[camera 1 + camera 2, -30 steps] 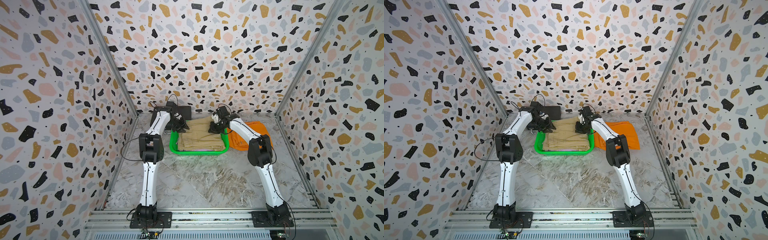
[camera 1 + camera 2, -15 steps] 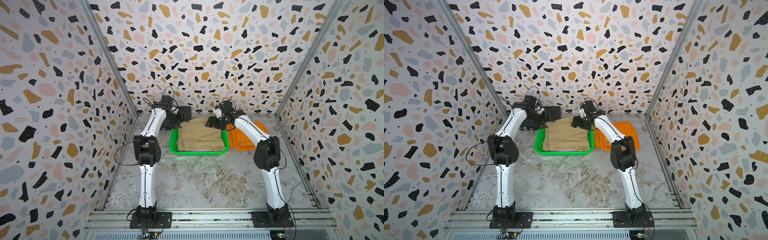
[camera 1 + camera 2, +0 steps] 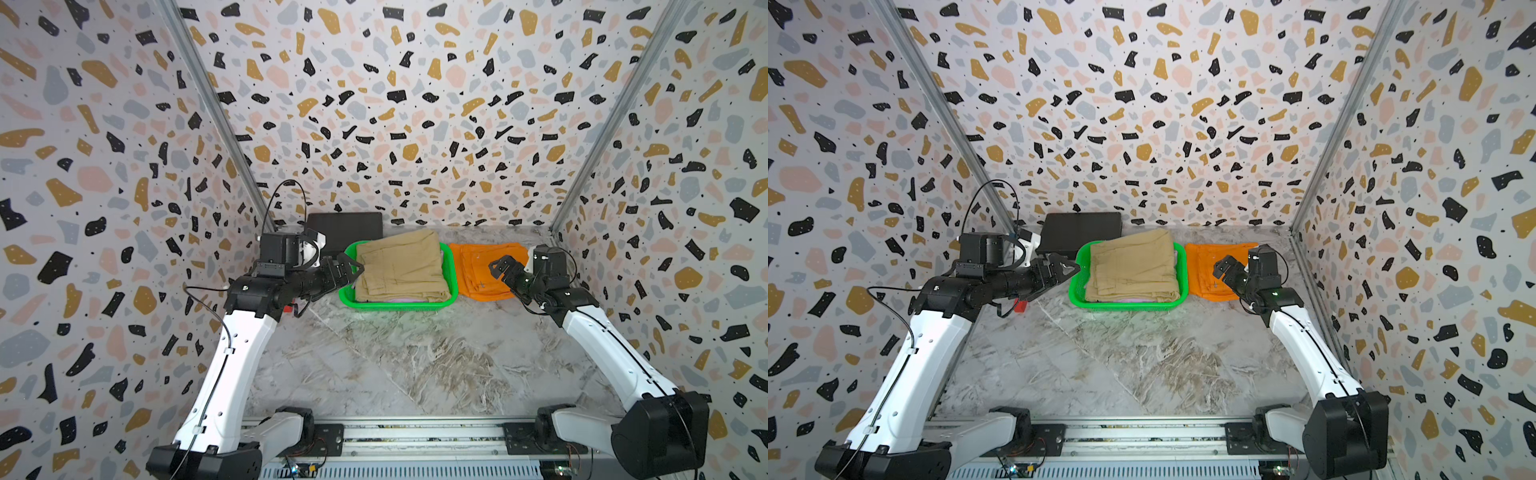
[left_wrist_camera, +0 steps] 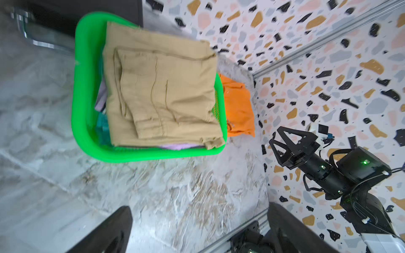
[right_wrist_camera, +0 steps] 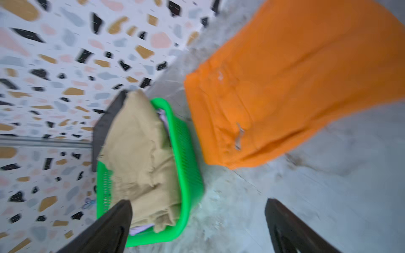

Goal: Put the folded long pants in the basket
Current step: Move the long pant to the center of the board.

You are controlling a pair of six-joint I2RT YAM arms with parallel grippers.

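Black left end effector (image 3: 352, 271): jaws spread, nothing in them, hanging just left of the basket (image 3: 399, 306). Behind it a flat black case (image 3: 345, 227) lies against the counter's far edge.

The basket is green mesh and sits mid-way along the far edge. Khaki pants (image 3: 401, 266) top the stack inside, their far end riding over the rim. A lilac pair (image 3: 398, 299) shows as a sliver beneath at the near side. A cyan pair (image 4: 101, 129) is glimpsed lower down in the left wrist view.

Orange pants (image 3: 482, 266) lie flat on the counter just right of the basket, toward the far right corner. They are the only pair outside. The right end effector (image 3: 500, 266) is over their near part, jaws wide and empty.

Judgement: the orange pair is next.
- Take it at two opposite folded edges, one arm each, catching every layer so the fold holds.
- Lift level and clear the basket's right rim.
- Set it square on the khaki and let go low. The stack already stands proud, so a crooked drop would likely slide off.
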